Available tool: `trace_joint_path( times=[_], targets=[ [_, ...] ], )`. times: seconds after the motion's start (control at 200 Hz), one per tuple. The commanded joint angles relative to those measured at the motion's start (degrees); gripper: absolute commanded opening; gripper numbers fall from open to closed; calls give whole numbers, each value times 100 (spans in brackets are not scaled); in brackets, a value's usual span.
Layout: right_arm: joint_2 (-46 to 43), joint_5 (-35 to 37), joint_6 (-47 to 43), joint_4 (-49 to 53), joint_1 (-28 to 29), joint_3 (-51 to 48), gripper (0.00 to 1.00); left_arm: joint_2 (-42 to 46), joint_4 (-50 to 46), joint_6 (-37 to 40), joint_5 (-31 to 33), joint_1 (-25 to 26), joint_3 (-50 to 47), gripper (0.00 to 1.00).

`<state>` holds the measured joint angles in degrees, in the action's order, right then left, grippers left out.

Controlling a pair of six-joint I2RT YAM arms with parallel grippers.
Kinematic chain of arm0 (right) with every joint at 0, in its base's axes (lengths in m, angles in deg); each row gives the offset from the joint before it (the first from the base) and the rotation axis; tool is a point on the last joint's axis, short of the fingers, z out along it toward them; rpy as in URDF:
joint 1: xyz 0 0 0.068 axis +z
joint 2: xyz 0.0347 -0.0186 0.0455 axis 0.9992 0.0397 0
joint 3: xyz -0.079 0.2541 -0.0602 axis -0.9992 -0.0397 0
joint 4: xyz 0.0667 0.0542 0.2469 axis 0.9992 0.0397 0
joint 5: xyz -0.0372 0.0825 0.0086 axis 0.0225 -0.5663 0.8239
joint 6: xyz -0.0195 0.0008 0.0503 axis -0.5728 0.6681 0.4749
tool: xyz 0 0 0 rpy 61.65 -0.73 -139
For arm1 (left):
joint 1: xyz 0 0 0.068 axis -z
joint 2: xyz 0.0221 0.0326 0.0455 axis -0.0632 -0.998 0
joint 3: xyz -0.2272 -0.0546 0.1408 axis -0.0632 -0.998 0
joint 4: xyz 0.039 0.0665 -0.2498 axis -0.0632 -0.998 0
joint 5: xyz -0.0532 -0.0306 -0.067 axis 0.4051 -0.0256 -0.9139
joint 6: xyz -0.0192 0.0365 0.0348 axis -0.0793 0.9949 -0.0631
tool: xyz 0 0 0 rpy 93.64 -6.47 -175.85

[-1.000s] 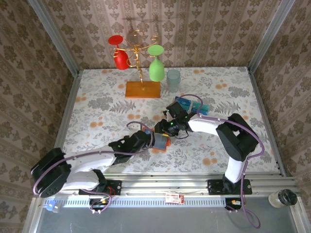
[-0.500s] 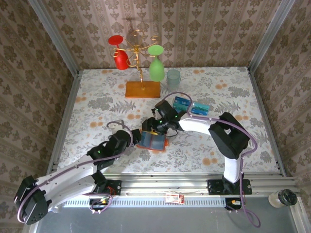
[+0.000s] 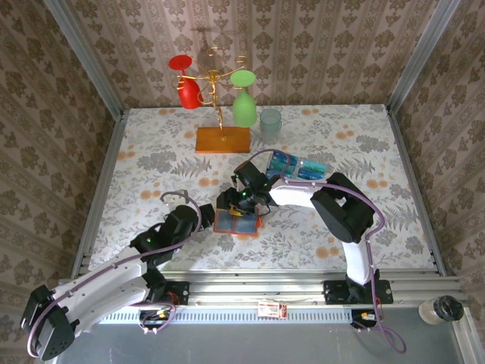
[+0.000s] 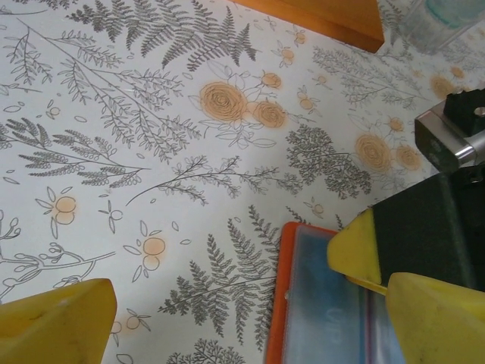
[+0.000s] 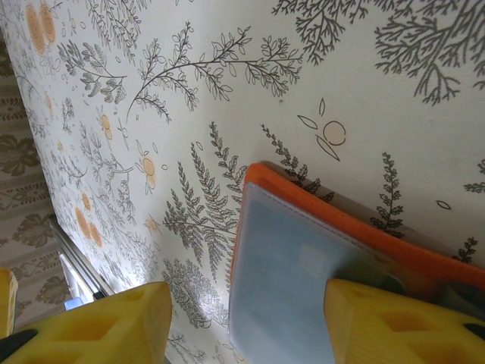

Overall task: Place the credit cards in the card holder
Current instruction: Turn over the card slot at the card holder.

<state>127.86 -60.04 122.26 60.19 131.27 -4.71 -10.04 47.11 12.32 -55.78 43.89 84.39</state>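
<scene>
Right wrist cam: R gripper (image 5: 254, 322) jaws apart, clamped on nothing. One finger sits over the card holder (image 5: 303, 258), which lies open on the table (image 5: 151, 114); the other is off its edge. Left wrist cam: L gripper (image 4: 250, 315) wide apart and empty, holder by its right finger. Top cam: two credit cards (image 3: 282, 158) lie beyond the R arm, outside the holder. Can't tell if the holder has a card in it.

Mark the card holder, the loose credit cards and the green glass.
card holder (image 5: 288, 280): right wrist view, on its grey-blue inner pocket.
credit cards (image 3: 285, 161): top external view, on the face of one blue card lying on the table.
green glass (image 3: 243, 108): top external view, on its bowl.
</scene>
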Motion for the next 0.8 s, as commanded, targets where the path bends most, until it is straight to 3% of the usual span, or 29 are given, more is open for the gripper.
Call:
trace_joint_path(
  times=[0.0,0.64,0.795],
  targets=[
    [-65,92,-14,11,9,73,56,19,-51,119,-91,-56,-139,93],
    [-937,92,-98,-54,-397,-575,54,-1216,717,262,-488,-73,123,93],
    [-1456,477,-506,542,-522,-790,54,-1529,767,365,-520,-71,296,94]
  ],
)
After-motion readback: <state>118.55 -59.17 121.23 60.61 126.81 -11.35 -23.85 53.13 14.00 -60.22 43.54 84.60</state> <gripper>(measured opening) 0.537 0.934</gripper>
